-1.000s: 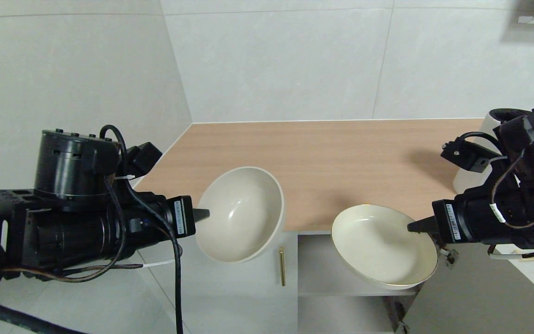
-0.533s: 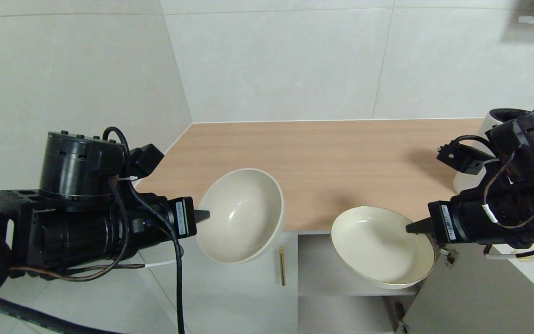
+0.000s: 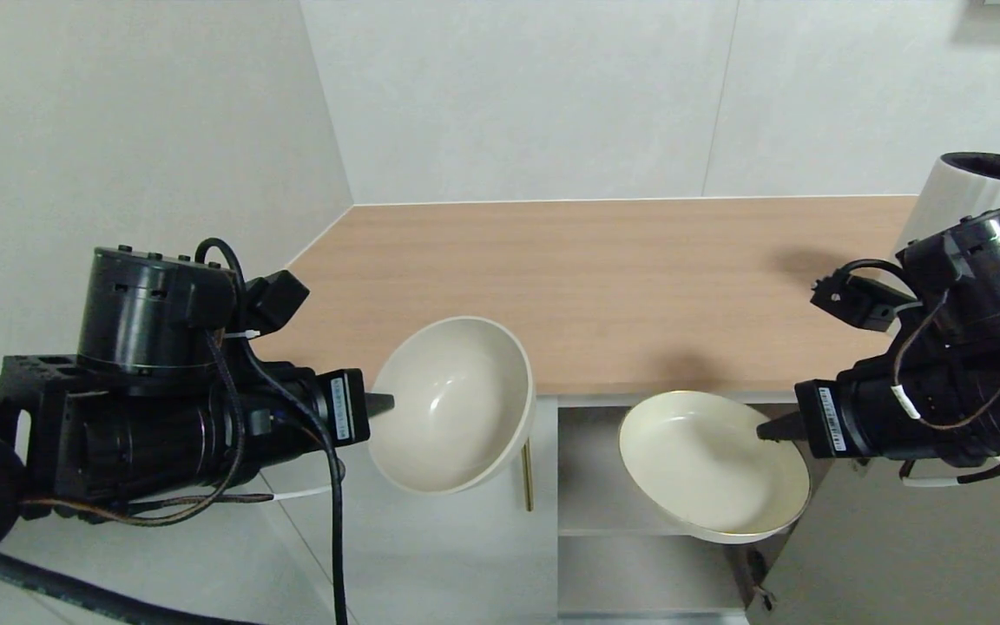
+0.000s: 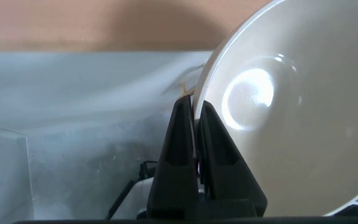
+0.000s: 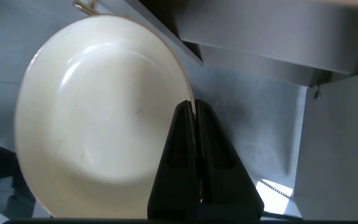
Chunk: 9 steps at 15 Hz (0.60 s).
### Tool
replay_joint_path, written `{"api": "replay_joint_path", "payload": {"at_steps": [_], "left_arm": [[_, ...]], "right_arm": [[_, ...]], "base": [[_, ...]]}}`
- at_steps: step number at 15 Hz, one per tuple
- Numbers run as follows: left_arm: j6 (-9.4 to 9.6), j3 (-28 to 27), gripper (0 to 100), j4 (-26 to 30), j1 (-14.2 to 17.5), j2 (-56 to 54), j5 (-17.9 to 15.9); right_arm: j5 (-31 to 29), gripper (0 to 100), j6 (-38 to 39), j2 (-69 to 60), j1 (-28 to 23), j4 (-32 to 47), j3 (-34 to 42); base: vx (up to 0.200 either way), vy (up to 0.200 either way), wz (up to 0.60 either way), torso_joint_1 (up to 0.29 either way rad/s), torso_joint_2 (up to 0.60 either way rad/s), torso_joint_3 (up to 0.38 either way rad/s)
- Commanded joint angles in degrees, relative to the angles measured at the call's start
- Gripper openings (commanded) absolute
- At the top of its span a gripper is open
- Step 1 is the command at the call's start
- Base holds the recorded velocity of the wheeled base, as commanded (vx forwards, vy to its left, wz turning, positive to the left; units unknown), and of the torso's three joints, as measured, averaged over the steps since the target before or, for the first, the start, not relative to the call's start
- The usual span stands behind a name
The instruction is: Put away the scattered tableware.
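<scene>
While my left hand (image 3: pixel 383 401) pinches rim of deep off-white ceramic bowl (image 3: pixel 457 417), tilted, in air off front edge of wooden bench (image 3: pixel 595 278), my right hand (image 3: pixel 767 426) clamps rim of shallow cream gold-edged dish (image 3: pixel 708 464), in front of open grey cabinet shelf (image 3: pixel 587 486).

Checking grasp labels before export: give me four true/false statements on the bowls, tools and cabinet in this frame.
1. The left tool is shut on the rim of the deep off-white ceramic bowl. True.
2. The shallow cream gold-rimmed dish rests on the light wooden countertop. False: the right tool holds it in the air, in front of the grey cabinet.
3. That cabinet's compartment is closed. False: it stands open, a shelf showing.
4. Both dishes are empty. True.
</scene>
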Motion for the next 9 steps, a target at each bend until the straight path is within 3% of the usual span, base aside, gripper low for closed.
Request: {"api": "replay_joint_path", "payload": {"at_steps": [1,9], "left_arm": [[-0.03,-0.01,0,-0.02,0.00,0.17,0.01],[-0.03,-0.01,0,-0.02,0.00,0.17,0.01]], "right_arm": [[0.04,0,0.01,0.28,0.03,0.01,-0.01],[0.04,0,0.01,0.98,0.03,0.01,-0.01]], "base": [[0.000,0.000,0.00,-0.198,0.50,0.286],[0.000,0.000,0.00,-0.176,0.47,0.285]]}}
